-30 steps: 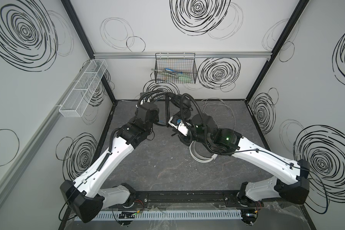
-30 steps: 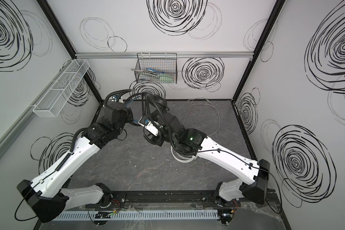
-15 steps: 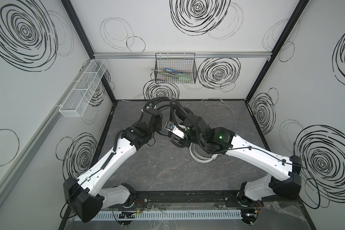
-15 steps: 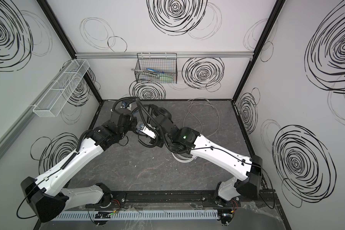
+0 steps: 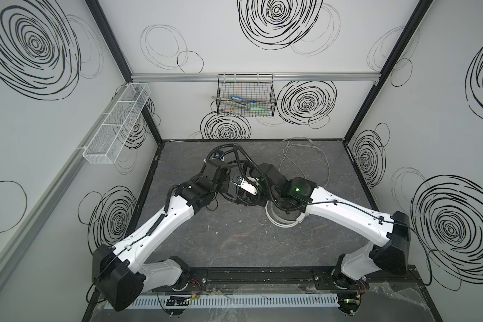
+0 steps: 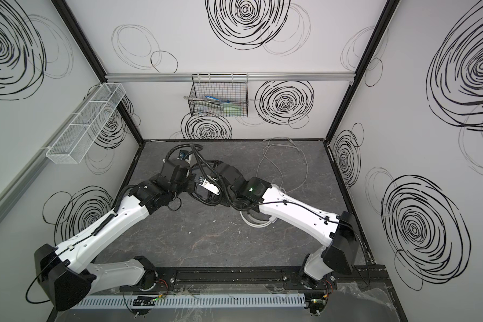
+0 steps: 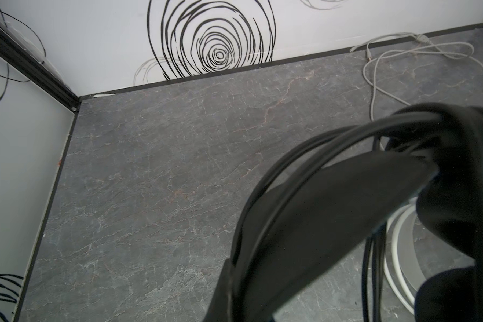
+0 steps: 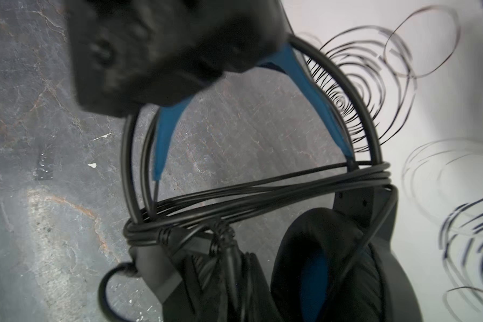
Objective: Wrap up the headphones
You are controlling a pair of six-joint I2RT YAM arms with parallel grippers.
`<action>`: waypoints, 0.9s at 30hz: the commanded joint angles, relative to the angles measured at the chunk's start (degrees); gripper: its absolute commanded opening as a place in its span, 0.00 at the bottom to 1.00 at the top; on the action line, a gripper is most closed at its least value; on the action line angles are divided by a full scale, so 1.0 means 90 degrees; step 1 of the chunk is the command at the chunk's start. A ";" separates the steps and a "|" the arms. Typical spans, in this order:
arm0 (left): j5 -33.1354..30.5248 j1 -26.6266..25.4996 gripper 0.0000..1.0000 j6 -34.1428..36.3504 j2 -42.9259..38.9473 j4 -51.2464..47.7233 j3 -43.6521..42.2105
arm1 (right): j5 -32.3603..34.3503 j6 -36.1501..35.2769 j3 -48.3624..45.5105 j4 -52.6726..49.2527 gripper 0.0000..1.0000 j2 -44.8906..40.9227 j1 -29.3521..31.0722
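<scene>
Surface: grey tabletop (image 5: 234, 242).
Right wrist only: left gripper (image 8: 184, 83) pinching black headset (image 8: 318, 237).
Right gripper: hidden, pressed together.
Far basket (image 5: 223, 109): tools (image 5: 236, 98).

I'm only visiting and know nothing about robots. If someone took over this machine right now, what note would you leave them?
Left end effector: shut on the top of the black headset, holding it above the table.
Right end effector: shut, close beside it; what it pinches is unclear.
Done: black cable wound in several turns across the black headset.
Left: set that one down. The white headset lies under the right arm, its white cable loose on the table's far side, unwrapped.
</scene>
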 commanded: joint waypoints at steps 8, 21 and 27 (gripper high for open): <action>0.1377 -0.0152 0.00 -0.0282 -0.0175 0.0116 -0.0621 | -0.0393 0.0931 -0.0574 0.1058 0.14 0.0167 -0.1205; 0.2171 -0.0133 0.00 -0.1256 0.0122 0.1160 -0.1721 | -0.1118 0.1621 -0.0766 0.1273 0.35 0.0902 -0.1731; 0.2471 -0.0162 0.00 -0.1578 0.0103 0.1507 -0.2127 | -0.1456 0.1775 -0.0769 0.1345 0.42 0.1269 -0.1845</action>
